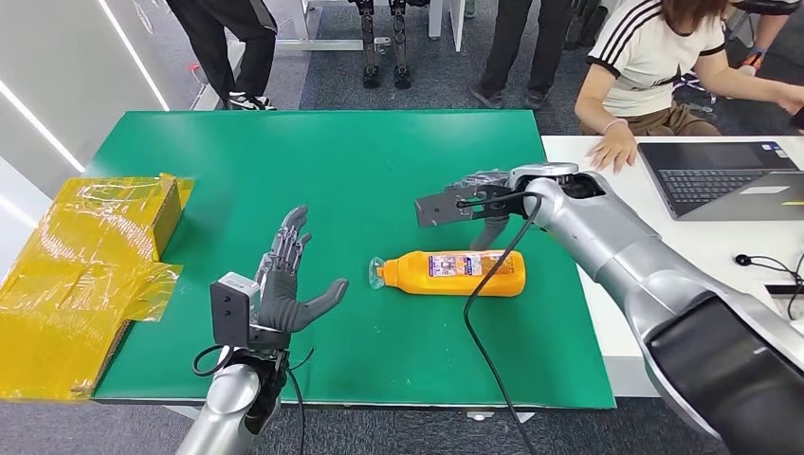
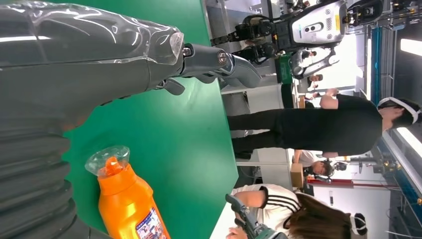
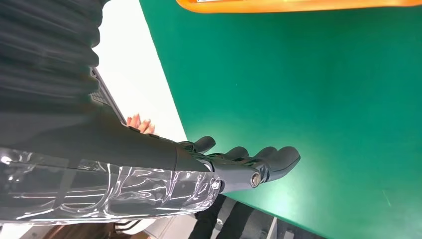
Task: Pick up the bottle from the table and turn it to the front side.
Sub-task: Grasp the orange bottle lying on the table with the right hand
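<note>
Nearest the camera, the left hand (image 1: pixel 289 284) is held open and empty above the green table (image 1: pixel 313 161), the right hand (image 1: pixel 479 207) hovers unclenched just behind the orange bottle (image 1: pixel 455 273), which lies on its side, label up, clear cap leftward, not yet picked up.

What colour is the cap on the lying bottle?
Clear, see-through cap over an orange bottle; the left wrist view shows it best.

bottle (image 1: pixel 455 273) on table (image 1: pixel 379 152), between hands, box (image 1: pixel 85 275) far left
</note>
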Motion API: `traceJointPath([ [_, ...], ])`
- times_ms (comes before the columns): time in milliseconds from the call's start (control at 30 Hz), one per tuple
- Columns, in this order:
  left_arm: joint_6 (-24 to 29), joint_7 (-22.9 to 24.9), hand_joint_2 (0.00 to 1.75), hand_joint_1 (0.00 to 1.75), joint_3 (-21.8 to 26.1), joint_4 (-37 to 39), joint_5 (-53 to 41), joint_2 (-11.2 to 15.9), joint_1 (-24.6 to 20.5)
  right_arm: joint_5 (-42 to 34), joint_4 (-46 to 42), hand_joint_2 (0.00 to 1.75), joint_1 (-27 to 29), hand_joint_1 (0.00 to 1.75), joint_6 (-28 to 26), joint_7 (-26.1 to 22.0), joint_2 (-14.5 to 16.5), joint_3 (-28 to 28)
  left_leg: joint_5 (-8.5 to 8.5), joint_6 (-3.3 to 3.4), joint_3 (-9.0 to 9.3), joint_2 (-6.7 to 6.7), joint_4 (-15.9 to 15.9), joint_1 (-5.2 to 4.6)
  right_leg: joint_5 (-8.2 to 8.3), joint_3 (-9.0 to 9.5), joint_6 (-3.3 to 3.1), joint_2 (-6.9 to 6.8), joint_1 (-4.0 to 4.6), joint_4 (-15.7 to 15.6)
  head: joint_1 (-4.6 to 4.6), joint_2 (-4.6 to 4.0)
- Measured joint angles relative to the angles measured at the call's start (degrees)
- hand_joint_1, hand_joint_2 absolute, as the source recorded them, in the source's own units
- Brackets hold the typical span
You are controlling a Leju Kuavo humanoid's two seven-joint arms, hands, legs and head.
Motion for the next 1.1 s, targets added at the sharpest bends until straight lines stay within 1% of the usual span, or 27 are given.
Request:
traceJointPath([
  [233, 0.1, 0.1, 1.75, 0.0, 0.4, -0.2, 0.0, 0.2, 0.6, 0.0, 0.8, 1.75, 0.0, 0.0, -0.1, -0.1, 0.1, 2.4, 0.0, 0.0, 0.0, 0.0, 0.0, 0.0, 0.0, 0.0, 0.0, 0.0, 0.0, 0.0, 0.0, 0.0],
  [400, 0.4, 0.6, 1.75, 0.0, 0.6, -1.1, -0.2, 0.2, 1.5, 0.3, 2.0, 1.75, 0.1, 0.0, -0.6, -0.1, 0.8, 4.1, 0.0, 0.0, 0.0, 0.01, 0.0, 0.0, 0.0, -0.01, 0.0, 0.01, 0.0, 0.0, 0.0, 0.0],
  [733, 0.4, 0.9, 1.75, 0.0, 0.9, -1.6, -0.3, 0.2, 1.8, 0.6, 3.6, 1.75, 0.1, 0.0, -0.6, -0.1, 1.5, 5.7, 0.0, 0.0, 0.0, 0.0, 0.0, 0.0, 0.0, 0.0, 0.0, 0.0, 0.0, 0.0, 0.0, 0.0],
  [1100, 0.6, 0.9, 1.75, 0.0, 1.5, -1.7, -0.1, 0.2, 2.0, 1.0, 7.3, 1.75, 1.7, 0.0, -1.4, -1.7, 1.7, 7.8, 0.0, 0.0, 0.0, 0.0, 0.0, 0.0, 0.0, 0.0, 0.0, 0.0, 0.0, 0.0, 0.0, 0.0],
])
